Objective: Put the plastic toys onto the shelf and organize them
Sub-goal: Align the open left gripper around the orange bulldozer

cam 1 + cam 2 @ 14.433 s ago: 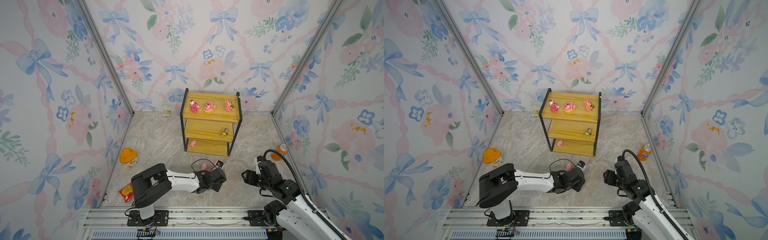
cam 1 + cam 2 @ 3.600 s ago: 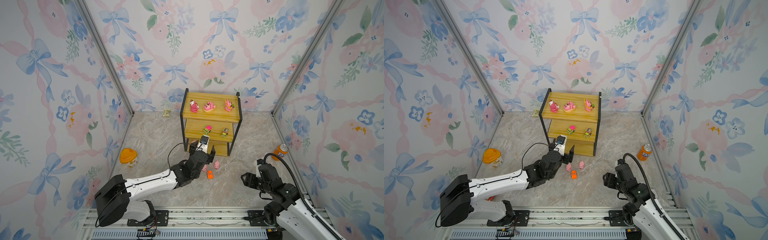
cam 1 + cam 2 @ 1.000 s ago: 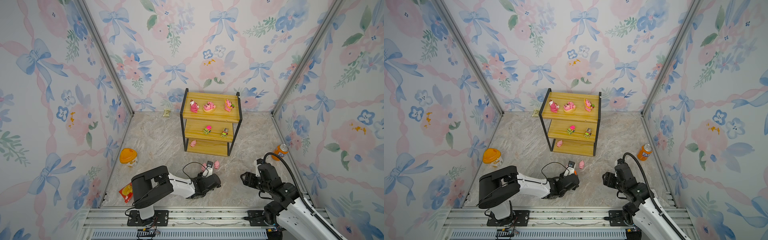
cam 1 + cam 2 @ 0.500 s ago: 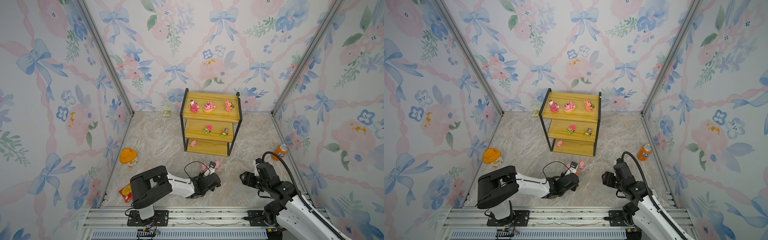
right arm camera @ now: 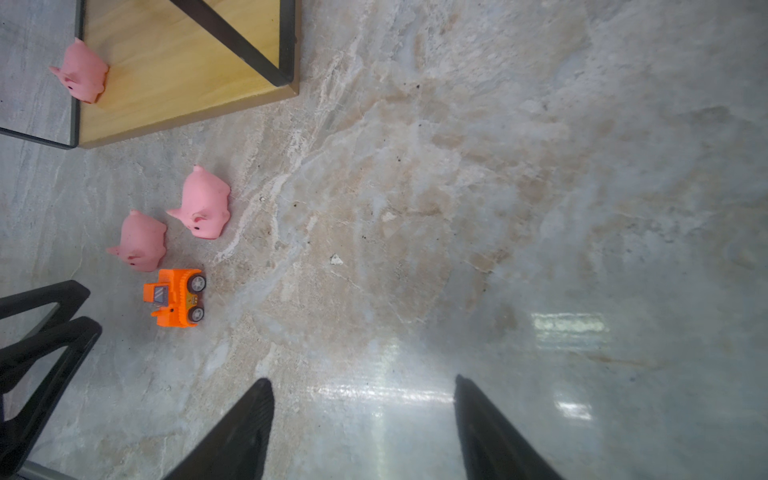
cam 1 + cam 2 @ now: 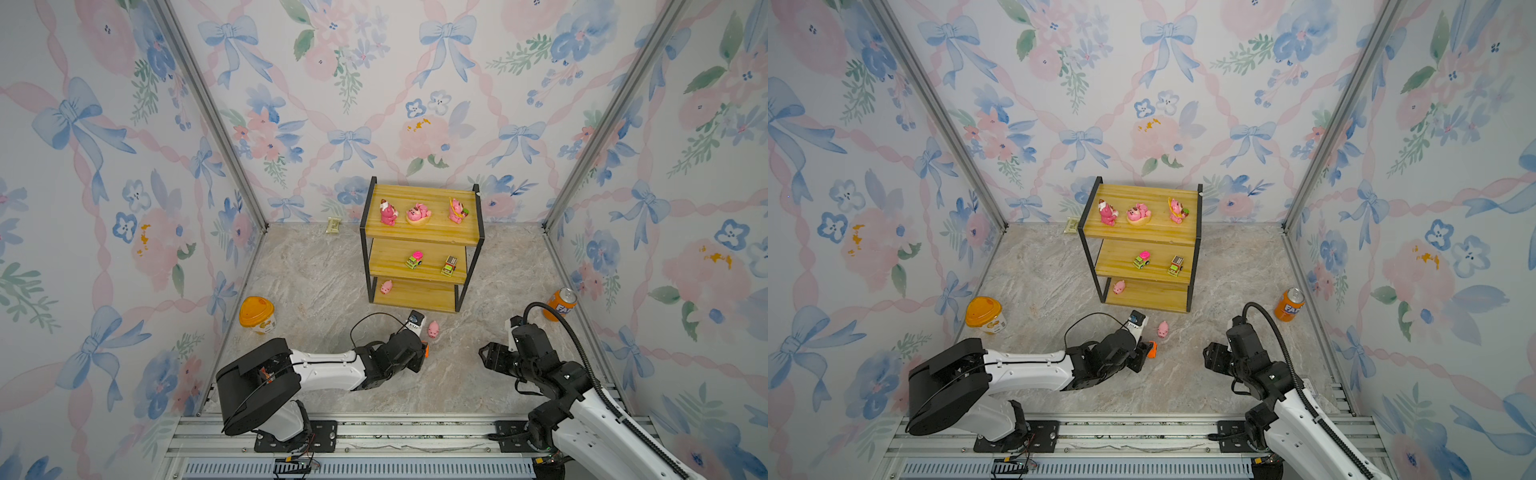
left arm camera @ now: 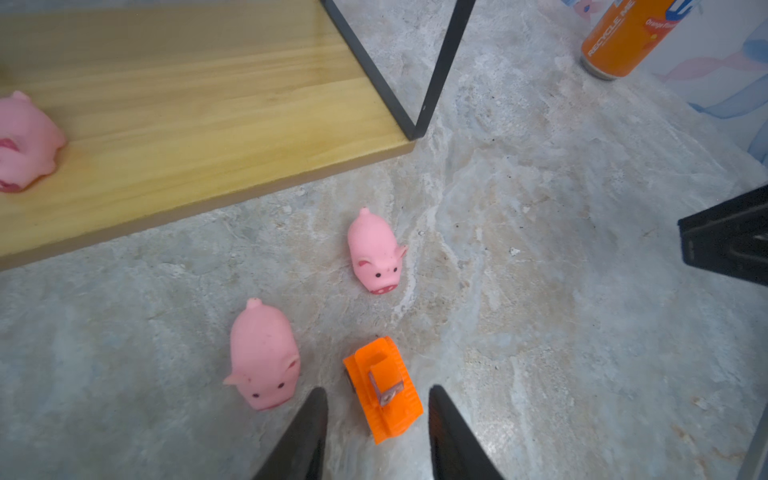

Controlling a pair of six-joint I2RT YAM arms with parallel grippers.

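My left hand is down low over the tabletop, partly open. The tips are right at the near end of the orange toy car — not gripping it, there's a gap on both sides. Two pale pink pigs sit just past it: the near pig right beside the car, the far pig closer to the shelf. A third pig is on the bottom board, the pink-green car and brown-green car are on the middle one, and three bear figurines are up top. My right hand hovers off to the side — open, holding nothing.
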